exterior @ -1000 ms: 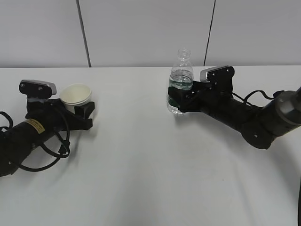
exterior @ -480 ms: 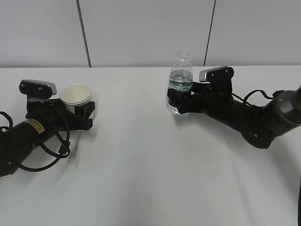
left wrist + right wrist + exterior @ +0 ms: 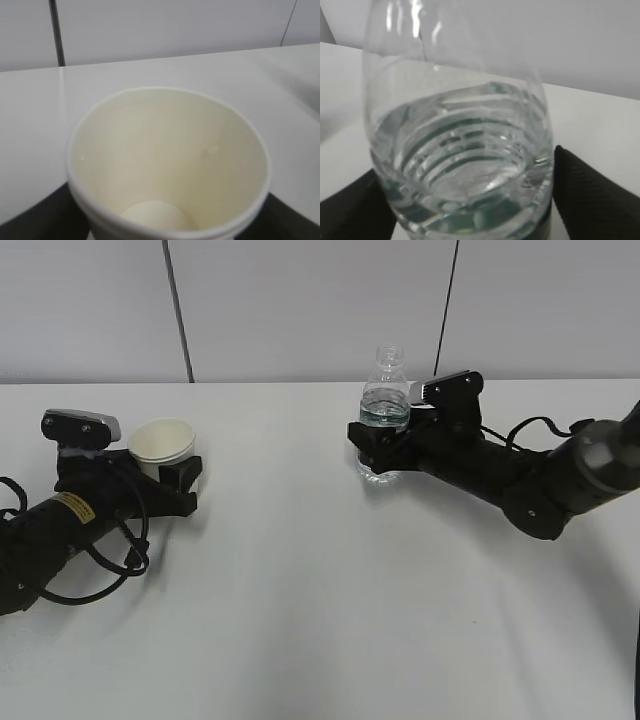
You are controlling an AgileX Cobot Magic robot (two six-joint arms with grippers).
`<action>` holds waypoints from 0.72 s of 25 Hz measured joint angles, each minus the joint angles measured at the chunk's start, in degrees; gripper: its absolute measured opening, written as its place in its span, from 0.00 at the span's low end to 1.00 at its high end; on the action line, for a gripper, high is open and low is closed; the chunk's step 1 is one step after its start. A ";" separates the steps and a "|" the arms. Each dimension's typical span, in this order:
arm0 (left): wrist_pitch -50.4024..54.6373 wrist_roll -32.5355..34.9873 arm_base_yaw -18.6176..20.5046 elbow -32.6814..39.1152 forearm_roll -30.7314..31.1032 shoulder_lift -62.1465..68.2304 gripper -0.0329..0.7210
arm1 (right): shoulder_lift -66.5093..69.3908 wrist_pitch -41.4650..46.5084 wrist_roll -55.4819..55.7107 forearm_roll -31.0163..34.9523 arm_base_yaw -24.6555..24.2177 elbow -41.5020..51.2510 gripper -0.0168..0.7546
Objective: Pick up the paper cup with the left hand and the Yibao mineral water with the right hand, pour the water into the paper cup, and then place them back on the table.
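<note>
The paper cup (image 3: pixel 162 440) stands upright on the white table (image 3: pixel 320 590) at the left. It looks empty in the left wrist view (image 3: pixel 165 150). My left gripper (image 3: pixel 176 472) lies low on the table, its dark fingers (image 3: pixel 35 217) pressed against both sides of the cup. The Yibao mineral water bottle (image 3: pixel 385 405) stands upright right of centre, uncapped and partly full. My right gripper (image 3: pixel 372 448) has its jaws on either side of the bottle's lower body. In the right wrist view the bottle (image 3: pixel 460 150) fills the frame between the black fingers (image 3: pixel 590 195).
A grey panelled wall (image 3: pixel 320 300) runs behind the table's far edge. Black cables (image 3: pixel 120 560) loop beside the left arm. Bare tabletop lies between the two arms and in front of them.
My right gripper has slid a little to the left, further around the bottle, which stays in place. The left arm and the cup have not moved.
</note>
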 joint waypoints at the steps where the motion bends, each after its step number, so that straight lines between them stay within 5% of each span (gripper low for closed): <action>1: 0.00 0.00 0.00 0.00 0.11 0.00 0.67 | 0.00 -0.01 0.00 0.00 0.00 -0.27 0.90; 7: 0.00 0.00 0.00 0.00 0.64 0.00 0.67 | 0.13 0.57 0.00 0.00 0.00 -1.35 0.89; 18: 0.00 0.00 0.00 0.00 1.73 0.00 0.67 | 0.13 0.71 0.00 -0.21 0.00 -1.48 0.67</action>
